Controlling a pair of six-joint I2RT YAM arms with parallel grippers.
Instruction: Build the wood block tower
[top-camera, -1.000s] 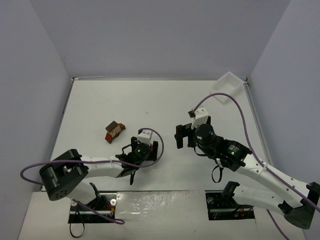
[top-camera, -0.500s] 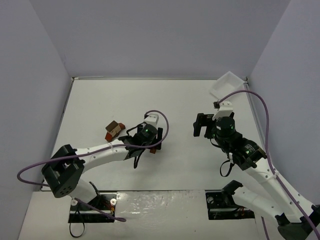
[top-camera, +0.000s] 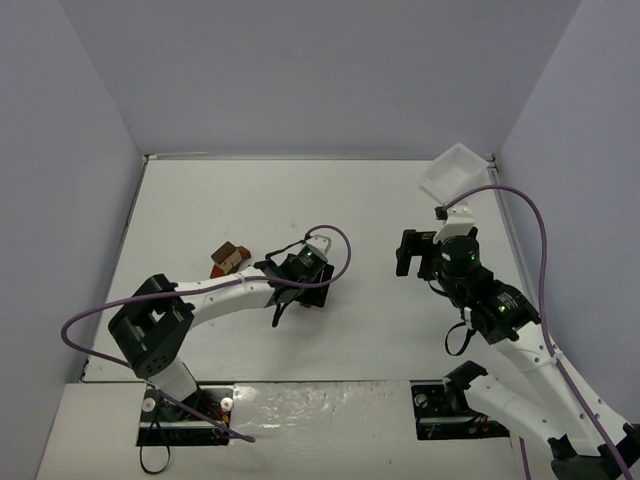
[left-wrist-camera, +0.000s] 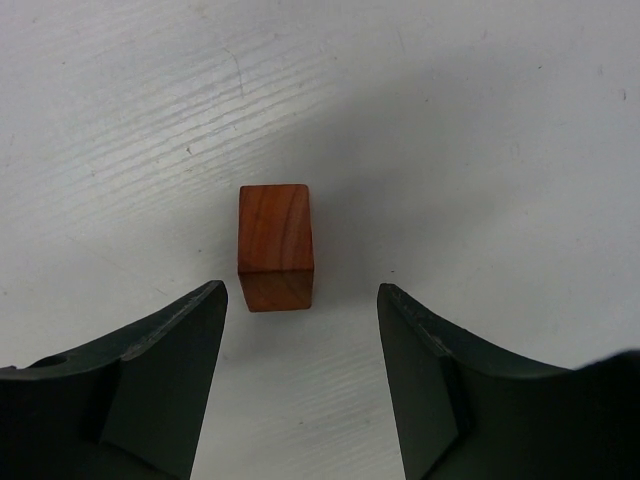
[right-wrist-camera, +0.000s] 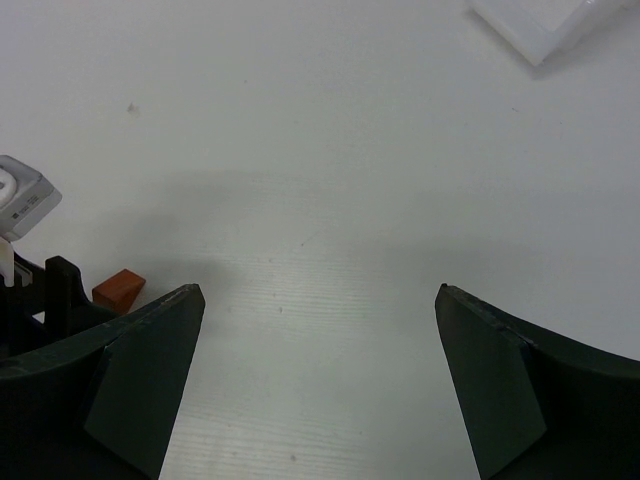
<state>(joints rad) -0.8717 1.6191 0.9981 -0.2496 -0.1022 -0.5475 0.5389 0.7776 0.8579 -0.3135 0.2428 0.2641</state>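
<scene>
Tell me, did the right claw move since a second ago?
Yes. The right gripper slid to the right and a bit farther back, away from the tower and closer to the white tray.

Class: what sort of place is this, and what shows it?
Probably a robot lab test cell: white table boxed by plain walls, two robot arms at its near edge, small wood blocks.

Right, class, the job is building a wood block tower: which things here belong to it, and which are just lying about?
Belongs to the job:
- red-brown block, lying between the open left gripper fingers
- block cluster

Just lying about:
- white tray, far right corner
</scene>
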